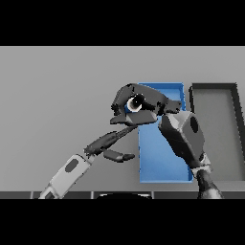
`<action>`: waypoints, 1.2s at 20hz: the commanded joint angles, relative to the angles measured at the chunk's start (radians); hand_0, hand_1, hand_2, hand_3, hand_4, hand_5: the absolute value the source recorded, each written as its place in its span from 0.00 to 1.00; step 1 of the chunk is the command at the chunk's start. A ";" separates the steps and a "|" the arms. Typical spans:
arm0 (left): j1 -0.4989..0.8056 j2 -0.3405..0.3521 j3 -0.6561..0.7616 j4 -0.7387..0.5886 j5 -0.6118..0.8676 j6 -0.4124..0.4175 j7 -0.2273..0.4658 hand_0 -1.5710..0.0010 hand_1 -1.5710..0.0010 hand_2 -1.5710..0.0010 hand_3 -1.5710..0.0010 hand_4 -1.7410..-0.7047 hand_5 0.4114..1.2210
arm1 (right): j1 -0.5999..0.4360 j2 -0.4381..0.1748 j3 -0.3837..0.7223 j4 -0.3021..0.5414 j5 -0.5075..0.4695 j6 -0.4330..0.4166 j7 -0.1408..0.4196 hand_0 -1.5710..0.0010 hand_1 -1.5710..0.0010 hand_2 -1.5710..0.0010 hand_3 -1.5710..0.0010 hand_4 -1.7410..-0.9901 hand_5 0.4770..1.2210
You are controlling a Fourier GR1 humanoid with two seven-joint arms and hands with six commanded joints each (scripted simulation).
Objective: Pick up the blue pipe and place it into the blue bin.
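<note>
Grey bench (57, 95) carries a rectangular blue bin (162, 162) beside a dark grey bin (215, 124). Right-hand fingers (139, 98) are clamped on the short blue pipe (129, 106) over the blue bin's far-left corner; released here, I judge it could clip the rim and roll out. Left hand (112, 146) hovers, fingers straight.

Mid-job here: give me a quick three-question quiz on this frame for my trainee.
1. True or false: the right hand is over the blue bin.
2. Which container lies right of the blue bin? A) grey bin B) red tray C) white bowl
3. Fill in: the left hand, fingers straight, is ____ of the blue bin.

Key
1. True; it is curled round the blue pipe at the bin's far left corner.
2. A
3. Left, above the table.
</note>
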 commanded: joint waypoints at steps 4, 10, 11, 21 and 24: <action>-0.001 -0.007 -0.003 -0.013 0.001 0.009 0.032 1.00 1.00 1.00 1.00 0.85 0.09 | -0.092 -0.057 -0.092 0.148 0.090 -0.051 -0.053 0.00 0.00 0.00 0.00 0.32 1.00; -0.015 0.003 0.007 -0.015 -0.020 0.027 0.046 1.00 1.00 1.00 1.00 0.88 0.07 | -0.053 -0.141 -0.198 0.389 0.222 -0.049 -0.061 0.00 0.00 0.00 0.00 0.32 1.00; -0.006 0.009 0.009 -0.013 -0.020 0.027 0.042 1.00 1.00 1.00 1.00 0.88 0.07 | -0.040 -0.151 -0.212 0.415 0.228 -0.055 -0.039 0.00 0.00 0.00 0.00 0.32 1.00; 0.015 0.026 0.004 -0.026 -0.025 0.021 0.028 1.00 1.00 1.00 1.00 0.88 0.07 | 0.270 -0.169 -0.208 0.428 0.351 -0.189 0.082 0.00 0.00 0.00 0.00 0.32 1.00; 0.022 0.024 -0.002 -0.035 -0.027 0.022 0.029 1.00 1.00 1.00 1.00 0.88 0.07 | 0.352 -0.226 -0.116 0.430 0.330 -0.243 0.082 0.00 0.00 0.00 0.31 0.21 1.00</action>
